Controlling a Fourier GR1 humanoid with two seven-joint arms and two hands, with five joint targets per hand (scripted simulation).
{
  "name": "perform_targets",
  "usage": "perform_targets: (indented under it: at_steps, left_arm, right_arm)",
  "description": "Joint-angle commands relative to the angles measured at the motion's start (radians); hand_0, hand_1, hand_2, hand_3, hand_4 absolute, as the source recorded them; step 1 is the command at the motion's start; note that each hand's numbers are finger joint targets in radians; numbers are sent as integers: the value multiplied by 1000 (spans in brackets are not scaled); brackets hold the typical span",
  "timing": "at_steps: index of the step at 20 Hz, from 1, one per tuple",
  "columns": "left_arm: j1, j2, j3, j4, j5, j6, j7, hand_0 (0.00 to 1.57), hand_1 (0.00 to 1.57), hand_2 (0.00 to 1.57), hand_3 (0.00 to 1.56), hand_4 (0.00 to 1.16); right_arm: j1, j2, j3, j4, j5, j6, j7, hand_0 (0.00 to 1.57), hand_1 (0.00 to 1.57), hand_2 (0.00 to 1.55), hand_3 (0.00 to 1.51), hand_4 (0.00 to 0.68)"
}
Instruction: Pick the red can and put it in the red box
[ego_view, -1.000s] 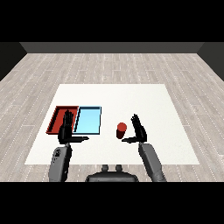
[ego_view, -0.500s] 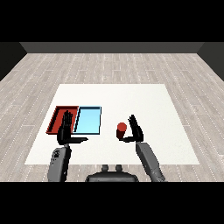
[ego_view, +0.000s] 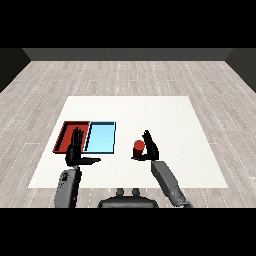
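The red can stands upright on the white table, right of the two trays. My right hand is right against the can's right side, fingers straight and pointing up, thumb reaching under the can's near side. The hand is open and does not curl round the can. The red tray lies at the left with the light blue tray beside it. My left hand hovers open over the red tray's near edge, fingers up and thumb stretched to the right.
Both trays hold nothing. Bare white table lies between the blue tray and the can. The table's near edge runs just under both forearms, and grey plank floor surrounds the table.
My right hand has moved left, closing the gap until it sits against the can. The can, the trays and my left hand have stayed in place.
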Motion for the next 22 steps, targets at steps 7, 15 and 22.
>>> perform_targets:
  at_steps: [7, 15, 22]
  left_arm:
    - [-40, 25, 21, 27, 22, -31, 20, 0, 0, 0, 0, 0]
    - [45, -20, -32, -73, -25, 17, 14, 0, 0, 0, 0, 0]
    - [-1, -30, -32, -4, -39, 32, 3, 0, 0, 0, 0, 0]
  right_arm:
    - [14, 0, 26, -21, -14, 1, 14, 0, 0, 0, 0, 0]
    - [-59, 0, 150, 1, -134, -82, 5, 0, 0, 0, 0, 0]
    - [-130, 0, 153, 20, -131, -160, 59, 0, 0, 0, 0, 0]
